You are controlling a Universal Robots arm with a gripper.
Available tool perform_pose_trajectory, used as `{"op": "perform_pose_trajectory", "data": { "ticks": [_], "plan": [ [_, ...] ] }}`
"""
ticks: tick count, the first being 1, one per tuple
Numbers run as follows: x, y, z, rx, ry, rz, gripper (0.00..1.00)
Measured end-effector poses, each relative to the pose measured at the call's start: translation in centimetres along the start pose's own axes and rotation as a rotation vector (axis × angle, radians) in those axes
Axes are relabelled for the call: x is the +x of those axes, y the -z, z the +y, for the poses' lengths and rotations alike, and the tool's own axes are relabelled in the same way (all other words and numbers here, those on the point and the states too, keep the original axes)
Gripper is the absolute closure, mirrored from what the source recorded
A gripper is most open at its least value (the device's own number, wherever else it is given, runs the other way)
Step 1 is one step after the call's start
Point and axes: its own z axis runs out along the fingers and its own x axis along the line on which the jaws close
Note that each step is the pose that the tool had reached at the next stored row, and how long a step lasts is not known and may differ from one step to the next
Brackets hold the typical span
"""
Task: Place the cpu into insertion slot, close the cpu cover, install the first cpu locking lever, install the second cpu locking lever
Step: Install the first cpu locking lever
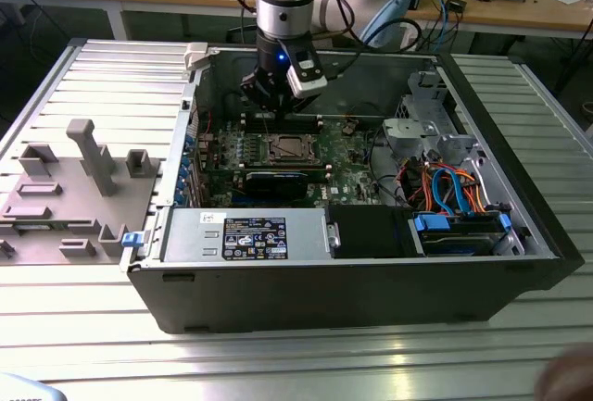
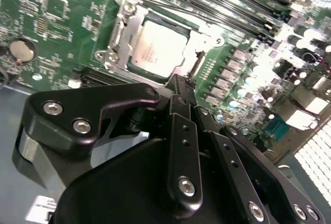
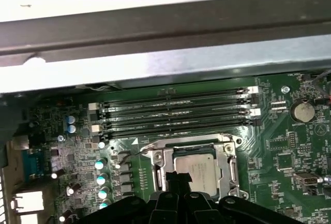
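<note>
Surface: a ribbed metal table (image 1: 278,364) runs across the lower part of the exterior view, with an open computer case (image 1: 352,290) lying on it.
Room: a wooden bench (image 1: 519,7) with cables and small clutter crosses the upper edge of the exterior view, behind the case.
Beside the case: a grey fixture block (image 1: 74,188) with upright pegs sits on the table at the exterior view's left.
Inside the case: a green motherboard (image 1: 347,151) in the middle, a grey power supply box (image 1: 246,234) along the near wall, and orange and blue cables (image 1: 449,188) toward the exterior view's right.
Arm: it comes down from the upper centre of the exterior view, the gripper (image 1: 269,95) just above the board's far edge.
Chip: the cpu (image 2: 158,48) lies flat in the insertion slot (image 2: 135,69), centre-top of the second wrist view; it sits at bottom centre of the first wrist view.
Cover: the cpu cover (image 2: 126,30) is down, framing the chip.
Lever: a thin wire locking lever (image 2: 170,8) runs along the slot's upper side.
Pincer: the black fingers (image 2: 181,92) are drawn together, tips right at the slot's lower edge, clamped on nothing I can make out.
First wrist view adds: long memory slots (image 3: 176,113) and the case wall (image 3: 165,32) above them.
Second wrist view adds: a coin battery (image 2: 21,49) at upper left.
</note>
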Motion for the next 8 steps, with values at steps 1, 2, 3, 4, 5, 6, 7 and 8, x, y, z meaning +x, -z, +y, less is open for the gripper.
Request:
{"op": "perform_pose_trajectory", "data": {
  "ticks": [1, 2, 3, 4, 5, 6, 7, 8],
  "plan": [
    [0.14, 0.00, -0.01, -0.0001, 0.000, -0.0001, 0.89],
    [0.14, 0.00, -0.01, 0.0000, 0.000, -0.0001, 0.89],
    [0.14, 0.04, -0.02, 0.0002, 0.000, 0.0000, 0.89],
    [0.14, 0.12, -0.02, 0.0001, 0.000, -0.0001, 0.89],
    [0.14, 0.21, -0.02, 0.0000, 0.000, -0.0001, 0.89],
    [0.14, 0.44, -0.02, 0.0000, 0.000, -0.0001, 0.89],
    [0.14, 0.66, -0.02, 0.0000, 0.000, -0.0001, 0.89],
    [0.14, 0.85, -0.02, 0.0001, 0.000, -0.0001, 0.89]
  ]
}}
